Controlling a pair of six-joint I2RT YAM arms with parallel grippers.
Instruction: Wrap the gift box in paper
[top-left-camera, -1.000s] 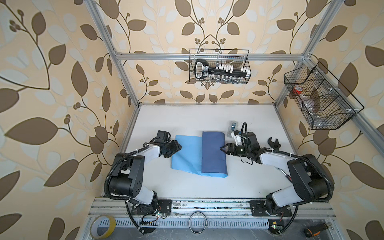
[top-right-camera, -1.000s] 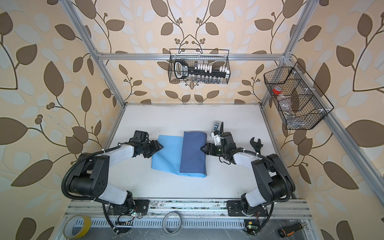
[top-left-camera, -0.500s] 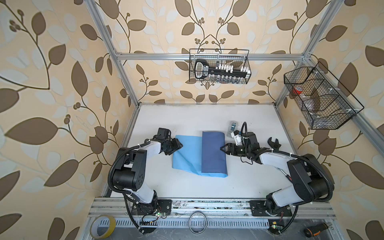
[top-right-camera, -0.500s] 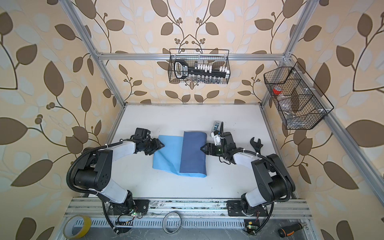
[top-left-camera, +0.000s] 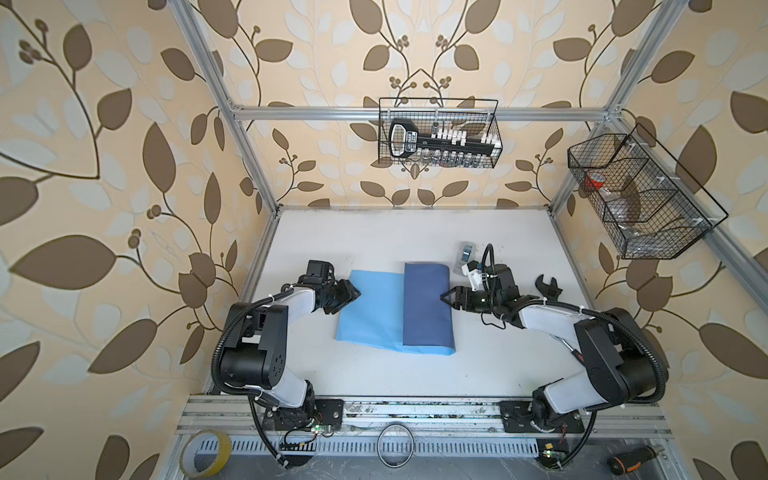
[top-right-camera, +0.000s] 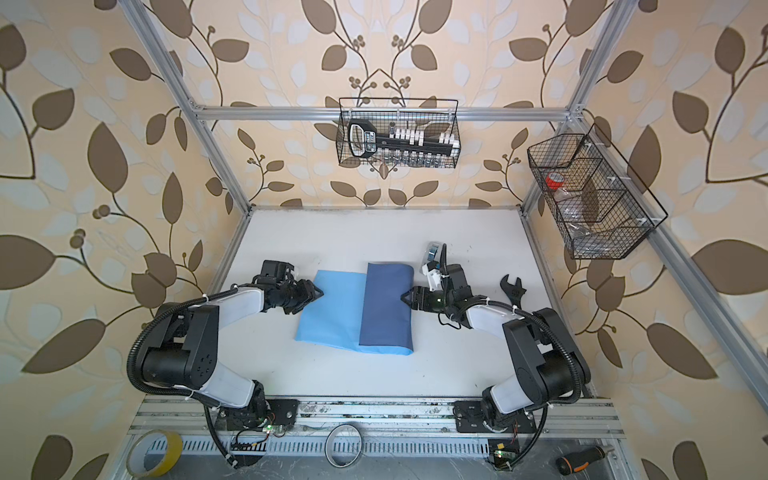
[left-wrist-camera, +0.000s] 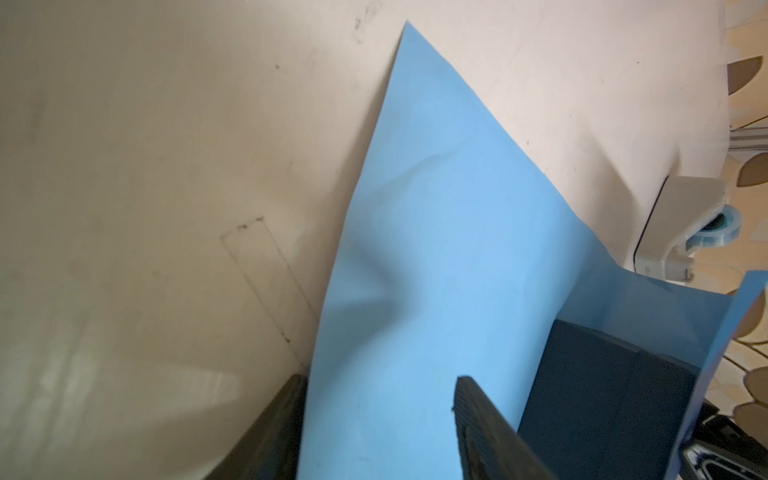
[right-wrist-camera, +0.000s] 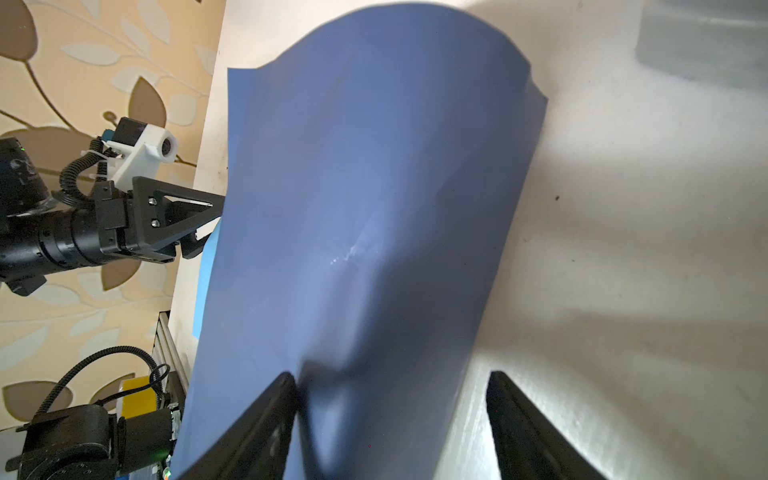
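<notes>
The paper (top-left-camera: 374, 307) lies mid-table, light blue side up, with its slate-blue flap (top-left-camera: 426, 307) folded over the right part; both top views show it (top-right-camera: 332, 311). In the top views the flap hides the gift box. The left wrist view shows the gift box (left-wrist-camera: 602, 395) as a dark navy block under the raised flap. My left gripper (top-left-camera: 355, 293) (left-wrist-camera: 378, 378) is open, its jaws straddling the paper's left edge. My right gripper (top-left-camera: 442, 297) (right-wrist-camera: 390, 374) is open at the flap's right fold, one finger (right-wrist-camera: 274, 407) resting on the flap (right-wrist-camera: 374, 187).
A grey tape dispenser (top-left-camera: 465, 255) stands just behind the right gripper, and a black wrench (top-left-camera: 548, 286) lies to its right. Wire baskets hang on the back wall (top-left-camera: 438, 133) and the right wall (top-left-camera: 636, 199). A yellow tape roll (top-left-camera: 205, 453) and a screwdriver (top-left-camera: 631, 457) lie in front of the rail.
My left gripper has stayed at the paper's left edge. The right arm and the flap have stayed still.
</notes>
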